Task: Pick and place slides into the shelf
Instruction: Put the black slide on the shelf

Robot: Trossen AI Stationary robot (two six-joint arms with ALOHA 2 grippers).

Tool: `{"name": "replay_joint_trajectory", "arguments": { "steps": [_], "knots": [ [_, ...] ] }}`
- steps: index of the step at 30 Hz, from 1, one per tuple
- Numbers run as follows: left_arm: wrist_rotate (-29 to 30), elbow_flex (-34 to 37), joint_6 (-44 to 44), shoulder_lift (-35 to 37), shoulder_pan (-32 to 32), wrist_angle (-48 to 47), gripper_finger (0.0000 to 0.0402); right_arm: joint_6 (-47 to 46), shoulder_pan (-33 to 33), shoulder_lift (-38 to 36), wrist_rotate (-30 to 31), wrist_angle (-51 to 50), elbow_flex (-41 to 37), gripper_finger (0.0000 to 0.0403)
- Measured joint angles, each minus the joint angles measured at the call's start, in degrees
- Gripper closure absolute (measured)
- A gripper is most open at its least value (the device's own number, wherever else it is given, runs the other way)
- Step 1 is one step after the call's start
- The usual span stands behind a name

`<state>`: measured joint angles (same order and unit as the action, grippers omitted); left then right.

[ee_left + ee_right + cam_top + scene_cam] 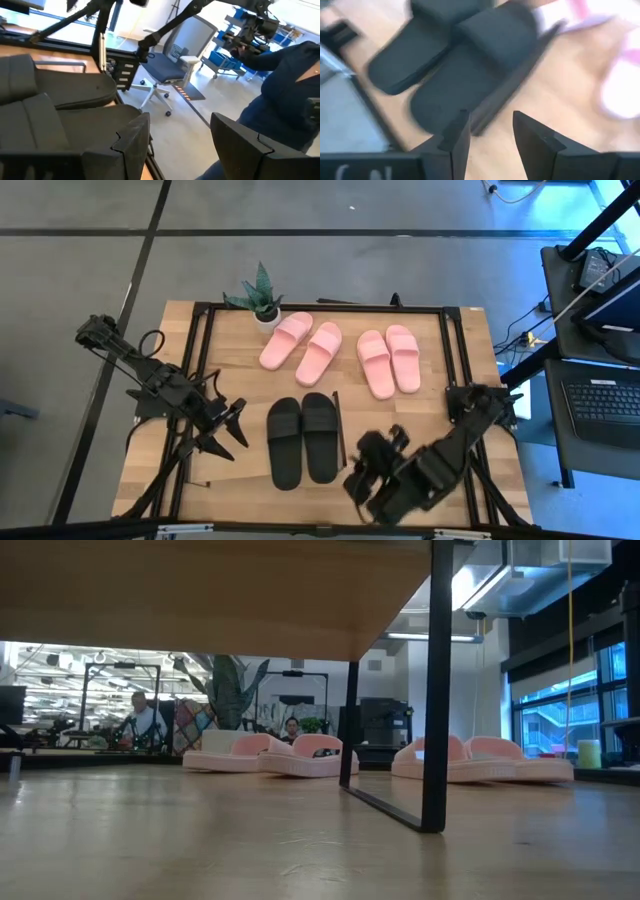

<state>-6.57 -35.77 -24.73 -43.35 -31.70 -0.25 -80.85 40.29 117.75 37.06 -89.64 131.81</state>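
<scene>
A matte black pair of slides [302,440] lies side by side on light wood at the table's middle, near side, next to a thin black bar [340,430]. Two pale pink pairs [302,348] [390,360] rest on their soles farther back, also seen in the low view [270,755] [480,760]. The shelf's light-wood board [200,590] and black end frame [437,690] stand right over the low camera. My left gripper [238,425] is open just left of the black pair [45,110]. My right gripper [358,475] is open near the black pair's right side [470,55].
A small potted plant [262,298] stands at the table's far edge, left of the pink slides. Black frame rails [200,360] [452,350] run along both sides of the table. A person in dark blue [290,80] is beyond the table. A desk with a laptop [605,400] stands to the right.
</scene>
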Motion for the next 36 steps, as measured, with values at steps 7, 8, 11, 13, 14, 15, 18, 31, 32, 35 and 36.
{"name": "replay_joint_trajectory", "arguments": {
  "steps": [7, 8, 11, 13, 14, 15, 18, 31, 32, 35, 36],
  "knots": [
    [0.24, 0.0, 0.28, 0.0, 3.01, -0.04, 0.0201, 24.35, -3.84, -6.29, 1.86, -0.27, -2.1, 0.0253],
    [0.51, 0.0, 0.75, 0.0, 3.52, -0.02, 0.0201, 28.43, -3.84, -6.75, 3.61, 0.14, -2.1, 0.0253],
    [3.26, 0.0, 3.7, 0.0, 5.29, 0.02, 0.0201, 34.5, -4.86, -7.3, 7.22, -0.17, -2.08, 0.0253],
    [4.4, 0.0, 4.68, -0.01, 7.12, 0.29, 0.0201, 35.35, -6.29, -7.32, 7.64, -0.29, -2.12, 0.0253],
    [4.72, 0.0, 5.6, -0.21, 8.14, 0.63, 0.0201, 36.39, -6.99, -7.39, 7.74, -0.31, -2.12, 0.0253],
    [4.76, 0.0, 7.0, -0.59, 9.09, 0.88, 0.0201, 37.66, -7.65, -7.46, 7.74, -0.23, -2.12, 0.0253],
    [4.04, 0.02, 11.58, -1.78, 11.04, 0.59, 0.0201, 40.94, -10.28, -7.27, 5.05, -0.3, -2.12, 0.0253],
    [0.92, 0.02, 11.39, -3.92, 13.37, 5.5, 0.0201, 57.86, -33.38, -7.75, -11.54, 1.12, -2.18, 0.0253],
    [0.66, 0.0, 11.4, -3.89, 13.37, 7.12, 0.0201, 59.63, -35.58, -8.23, -12.53, 1.9, -2.21, 0.0253],
    [-1.61, 0.0, 11.42, -3.89, 13.37, 10.26, 0.0201, 66.75, -42.47, -9.54, -22.88, 8.04, -2.04, 0.0253],
    [-2.08, 0.0, 11.52, -3.89, 13.37, 10.99, 0.0201, 69.3, -44.57, -9.52, -26.06, 10.99, -2.01, 0.0253]
  ]
}}
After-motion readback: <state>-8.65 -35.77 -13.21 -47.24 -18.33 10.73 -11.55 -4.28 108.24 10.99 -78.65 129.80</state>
